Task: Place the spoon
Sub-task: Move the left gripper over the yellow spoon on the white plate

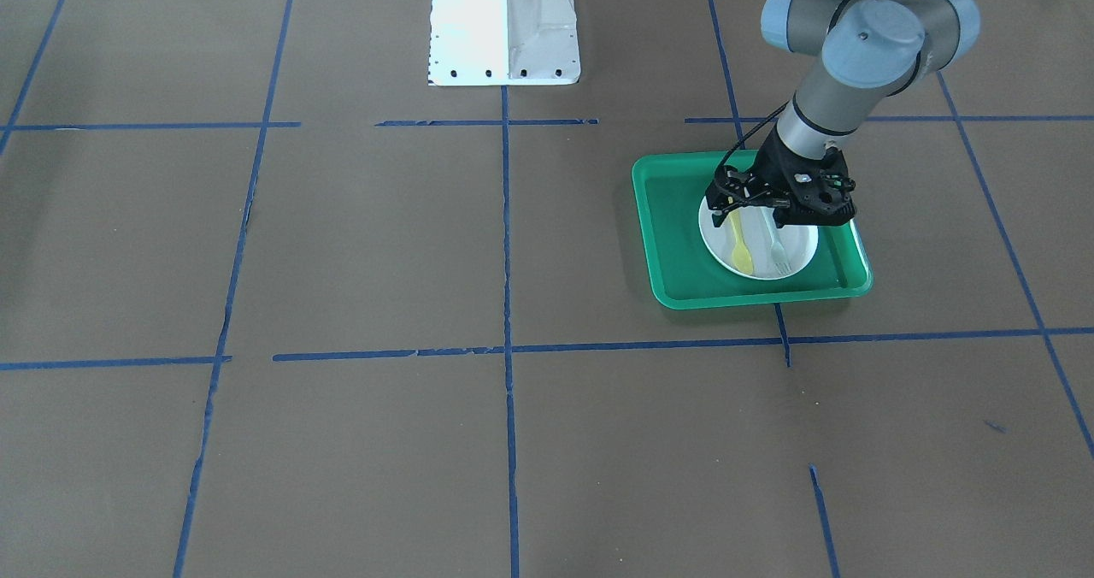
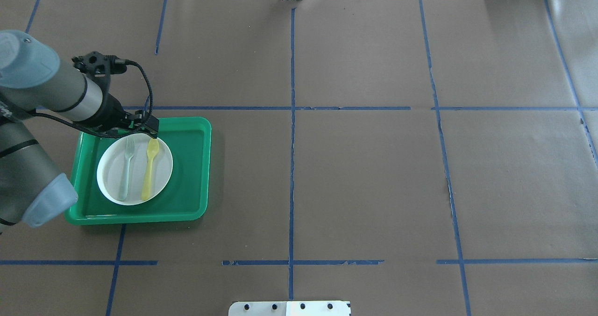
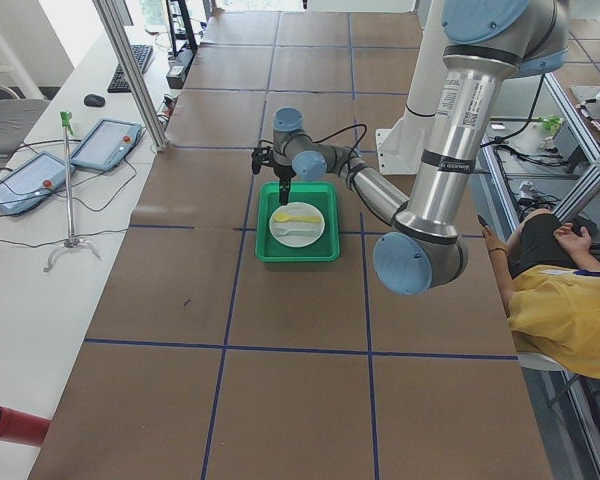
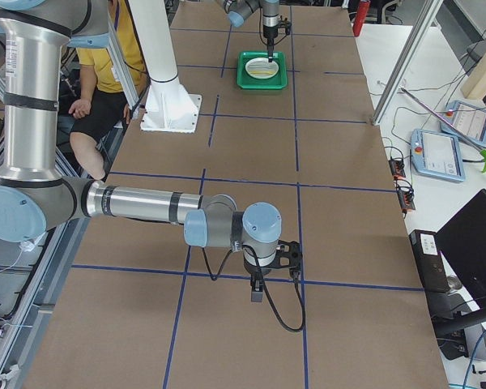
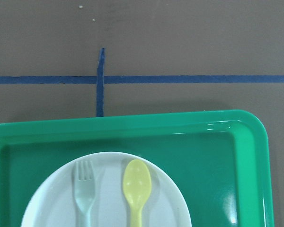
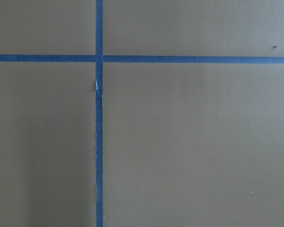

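Observation:
The yellow spoon (image 2: 149, 171) lies on the white plate (image 2: 112, 185), bowl away from the robot, beside a pale grey-green fork (image 2: 126, 171). The plate sits in a green tray (image 2: 191, 166). My left gripper (image 2: 140, 126) hangs above the plate, apart from the spoon, and looks open and empty. The front view shows it (image 1: 756, 215) over the spoon (image 1: 740, 249) and fork (image 1: 776, 249). The left wrist view shows the spoon's bowl (image 5: 137, 184) and the fork's tines (image 5: 84, 189). My right gripper (image 4: 257, 293) shows only in the right side view, low over bare table; it is empty, but I cannot tell whether it is open.
The robot's white base (image 1: 504, 31) stands at the table's near edge. Brown paper with blue tape lines (image 2: 292, 166) covers the table. A seated person (image 3: 565, 300) is beside the robot. Tablets (image 3: 105, 142) lie on a side bench.

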`<state>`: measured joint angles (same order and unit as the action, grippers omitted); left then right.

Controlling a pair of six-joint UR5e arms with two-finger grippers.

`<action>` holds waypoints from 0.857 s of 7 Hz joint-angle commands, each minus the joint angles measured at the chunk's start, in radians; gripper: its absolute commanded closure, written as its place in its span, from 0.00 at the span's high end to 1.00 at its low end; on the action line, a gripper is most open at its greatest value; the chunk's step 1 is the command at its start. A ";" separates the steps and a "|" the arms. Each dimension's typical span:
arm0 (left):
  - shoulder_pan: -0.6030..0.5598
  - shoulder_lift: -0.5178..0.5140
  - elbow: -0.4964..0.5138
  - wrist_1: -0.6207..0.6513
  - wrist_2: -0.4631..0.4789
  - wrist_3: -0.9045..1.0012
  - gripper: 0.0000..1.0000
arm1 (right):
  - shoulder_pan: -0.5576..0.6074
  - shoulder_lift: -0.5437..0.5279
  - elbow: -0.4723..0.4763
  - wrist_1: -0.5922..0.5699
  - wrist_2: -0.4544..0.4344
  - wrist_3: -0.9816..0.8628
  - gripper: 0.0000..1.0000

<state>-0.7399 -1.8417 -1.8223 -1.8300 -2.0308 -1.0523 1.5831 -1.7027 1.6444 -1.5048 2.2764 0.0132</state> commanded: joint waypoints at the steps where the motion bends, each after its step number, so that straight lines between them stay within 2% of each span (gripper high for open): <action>1: 0.020 0.008 0.048 -0.068 0.015 -0.011 0.52 | 0.000 0.000 0.000 0.000 0.000 0.001 1.00; 6: 0.074 0.065 0.051 -0.068 0.029 -0.023 0.51 | 0.000 0.000 0.000 0.000 0.000 0.001 1.00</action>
<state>-0.6861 -1.7852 -1.7736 -1.8974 -2.0103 -1.0716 1.5831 -1.7027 1.6444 -1.5047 2.2764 0.0132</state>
